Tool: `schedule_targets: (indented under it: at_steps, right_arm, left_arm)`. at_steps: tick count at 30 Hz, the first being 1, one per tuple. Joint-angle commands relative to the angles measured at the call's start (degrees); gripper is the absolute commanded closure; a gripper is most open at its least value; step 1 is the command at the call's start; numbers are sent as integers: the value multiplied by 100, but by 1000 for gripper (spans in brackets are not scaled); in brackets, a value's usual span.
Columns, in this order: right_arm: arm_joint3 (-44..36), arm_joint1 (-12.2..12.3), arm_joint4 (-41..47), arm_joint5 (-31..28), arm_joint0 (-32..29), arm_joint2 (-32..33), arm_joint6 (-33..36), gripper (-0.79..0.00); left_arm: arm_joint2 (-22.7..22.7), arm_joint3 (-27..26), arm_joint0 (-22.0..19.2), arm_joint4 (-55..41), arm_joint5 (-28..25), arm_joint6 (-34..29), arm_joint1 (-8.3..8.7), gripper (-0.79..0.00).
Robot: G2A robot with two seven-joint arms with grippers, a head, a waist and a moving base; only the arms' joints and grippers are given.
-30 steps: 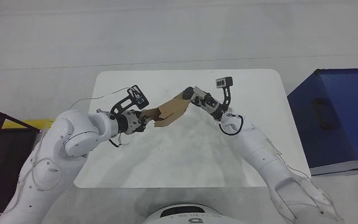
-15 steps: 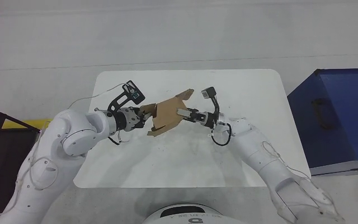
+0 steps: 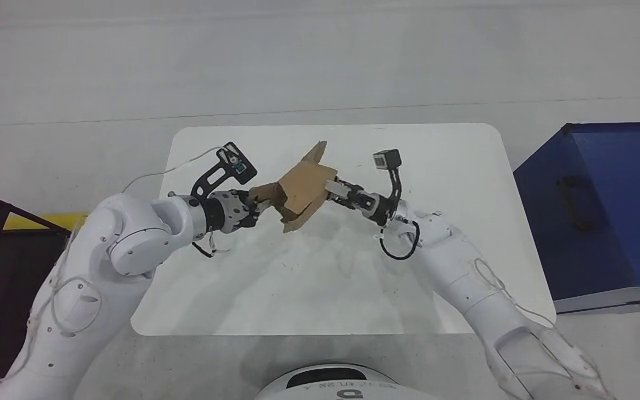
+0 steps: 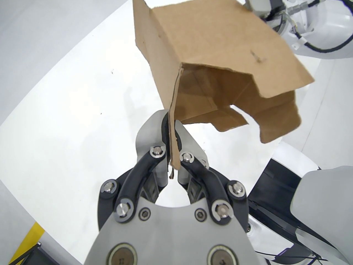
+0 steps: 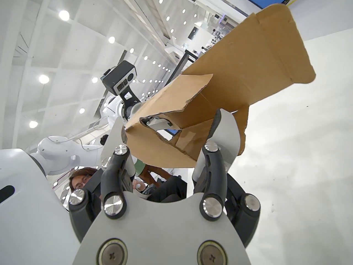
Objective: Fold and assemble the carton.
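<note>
Table: white, smooth, rounded corners. Blue bin: boxy, close beside table's right edge. Carton: brown corrugated board, half-folded into open tube, flaps loose, edges ragged; held clear of surface over table's far middle, between both arms. Left gripper: clamped tight on thin flap edge. Right gripper: fingers spread wide, straddling carton's opposite corner; firm grip not evident.

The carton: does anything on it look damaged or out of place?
Yes. The carton has ragged, torn flap edges around its open end. It is also held tilted above the table, with one thin flap pinched in the left tool.
</note>
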Motion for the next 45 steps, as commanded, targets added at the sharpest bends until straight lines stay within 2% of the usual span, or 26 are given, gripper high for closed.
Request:
schedule_targets:
  at_steps: [1, 3, 5, 8, 11, 12, 13, 18, 22, 24, 25, 29, 35, 45]
  right_arm:
    - [21, 11, -249, 176, 17, -51, 111, -517]
    - [35, 11, -620, 363, 43, -107, 49, -520]
    - [6, 2, -921, 502, 45, -164, -80, -483]
    - [-73, -8, -1092, 529, 11, -189, -264, -468]
    - [-165, -8, -795, 278, -57, -105, -413, -520]
    - [-199, -7, -613, 140, -83, -64, -447, -613]
    - [-238, -8, -386, 14, -116, -43, -431, -782]
    - [-245, 41, 459, -223, -162, 46, 118, -696]
    - [-301, 90, 979, -76, -178, 56, 608, -640]
    - [-393, 122, 1066, 62, -192, 34, 747, -576]
    - [-446, 140, 1080, 123, -200, 17, 808, -511]
    - [-599, 203, 1149, 244, -233, -39, 929, -388]
    - [-702, 266, 1383, 298, -235, -126, 983, -305]
    - [-695, 347, 1433, 381, -174, -322, 1065, -271]
  left_arm:
    - [-1, -9, 5, 34, 14, 16, 0, 0]
    - [3, -13, 12, 60, 16, 36, -1, 0]
    - [8, -12, 14, 65, -3, 51, -1, 0]
    - [14, -3, 15, 38, -26, 66, -3, 0]
    - [19, 20, 5, -43, -43, 26, -3, 0]
    - [25, 41, 2, -112, -51, -9, -4, 0]
    - [28, 77, -8, -241, -68, -56, -5, 0]
    - [-16, 493, -218, -1271, -67, -544, -5, 0]
    - [58, 946, -515, -2173, -13, -1209, -10, 0]
    - [131, 1173, -675, -2582, 64, -1484, -20, 0]
    - [166, 1290, -768, -2794, 131, -1615, -27, 0]
    - [409, 1660, -1133, -3380, 372, -2184, -63, 0]
    - [686, 1954, -1426, -3518, 563, -2228, -117, 0]
    - [898, 2198, -1643, -3839, 747, -2299, -159, 0]
